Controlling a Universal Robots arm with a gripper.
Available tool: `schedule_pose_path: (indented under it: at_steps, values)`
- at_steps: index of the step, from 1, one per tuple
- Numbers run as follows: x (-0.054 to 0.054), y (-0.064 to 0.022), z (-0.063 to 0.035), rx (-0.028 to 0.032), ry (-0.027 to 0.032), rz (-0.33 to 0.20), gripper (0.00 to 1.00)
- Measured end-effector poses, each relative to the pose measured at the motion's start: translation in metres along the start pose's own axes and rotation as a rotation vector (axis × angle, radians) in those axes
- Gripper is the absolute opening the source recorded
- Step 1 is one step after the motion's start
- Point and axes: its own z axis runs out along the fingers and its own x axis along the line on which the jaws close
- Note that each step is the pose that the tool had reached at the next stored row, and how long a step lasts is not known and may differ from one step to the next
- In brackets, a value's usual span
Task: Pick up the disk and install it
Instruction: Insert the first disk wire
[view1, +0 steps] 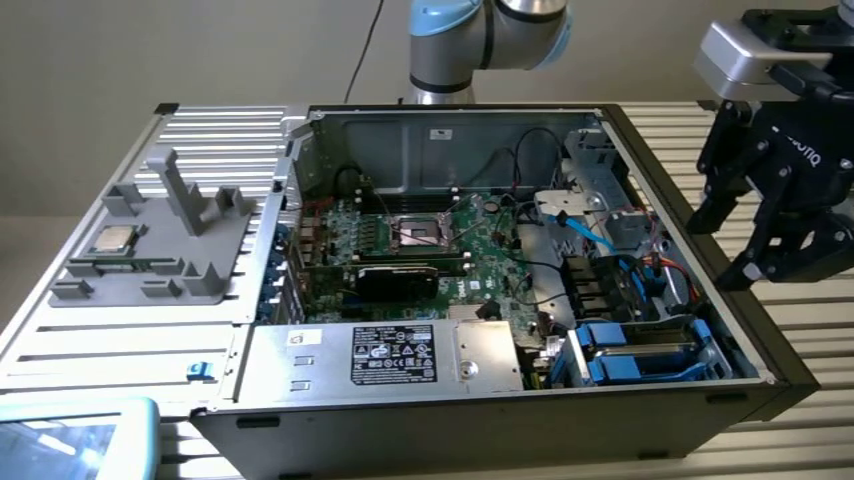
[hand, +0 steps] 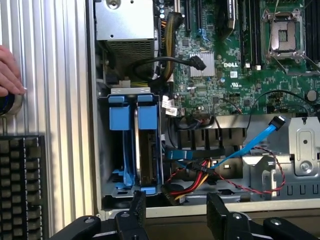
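"What's behind the bench from where you stand?"

"A plain wall (view1: 160, 50), greyish beige, running across the whole far side."

"And the bench itself?"

"A table (view1: 807, 335) topped with pale ribbed slats (hand: 55, 75) lying side by side. They show on the exterior view's right and along the near edge. In the wrist view the grooves look like silvery metal, in long straight lines."

"How's the light?"

"Soft and even. The ridges of the slats catch it, and the grooves between them sit a shade darker."
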Motion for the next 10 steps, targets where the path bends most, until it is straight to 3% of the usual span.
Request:
schedule_pose_path:
  at_steps: [6,10]
  values:
    - [-0.006,0.0003,0.0012,0.0001,0.0010,0.000,0.60]
    - [-0.018,0.0008,0.0027,0.0015,0.0207,0.000,0.60]
